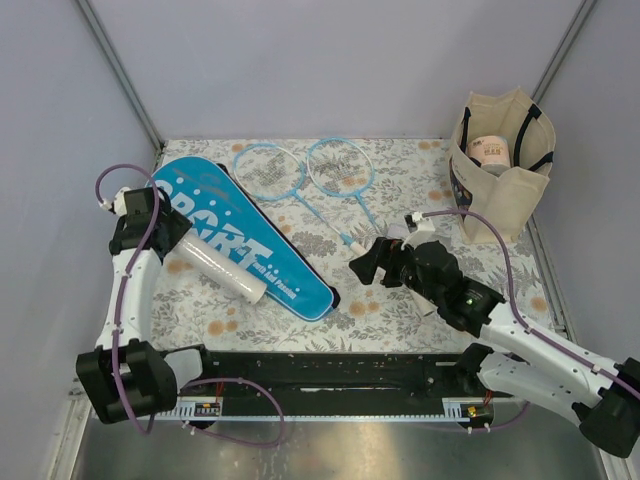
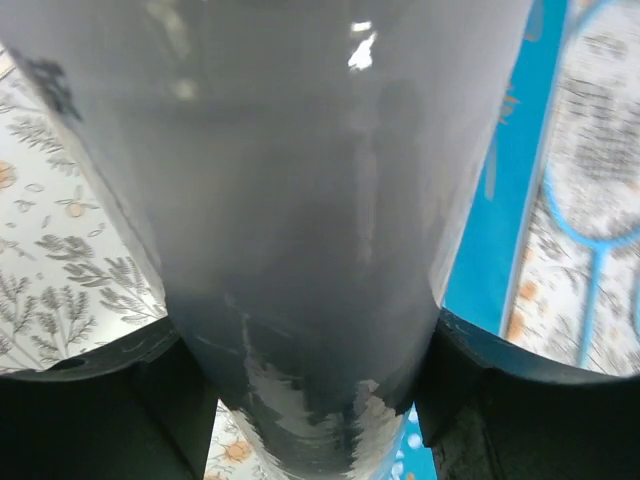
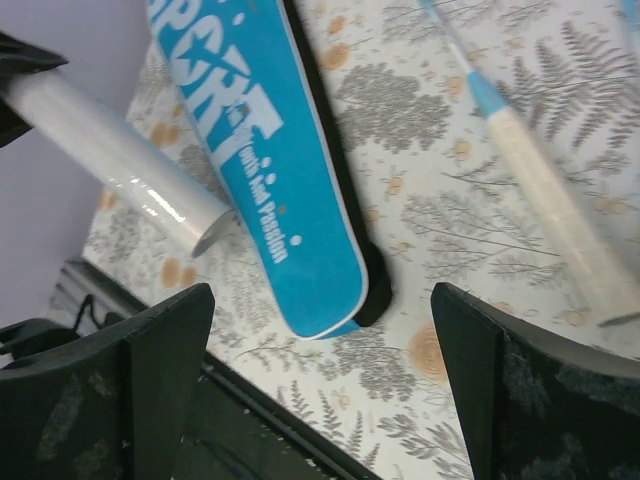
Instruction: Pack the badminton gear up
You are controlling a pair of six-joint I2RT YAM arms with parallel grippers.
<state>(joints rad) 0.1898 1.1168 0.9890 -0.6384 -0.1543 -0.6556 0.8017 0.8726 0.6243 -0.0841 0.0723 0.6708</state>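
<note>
Evidently the left gripper (image 1: 170, 245) is clenched on one end of the white tube (image 1: 222, 271), a smooth, glossy cylinder slanting across the blue racket-shaped cover (image 1: 225, 215) lettered "SPORT". Two thin blue-framed rackets (image 1: 268, 167) lie beyond on the floral tablecloth (image 1: 400, 180). The right gripper (image 1: 371, 261) hangs spread wide, grasping nothing.

I am holding one end of the white tube (image 1: 222, 270) in my left gripper (image 1: 172, 250). It is slanting across the flat blue cover (image 1: 290, 272). Two blue rackets (image 1: 270, 168) are lying behind it, heads side by side.
</note>
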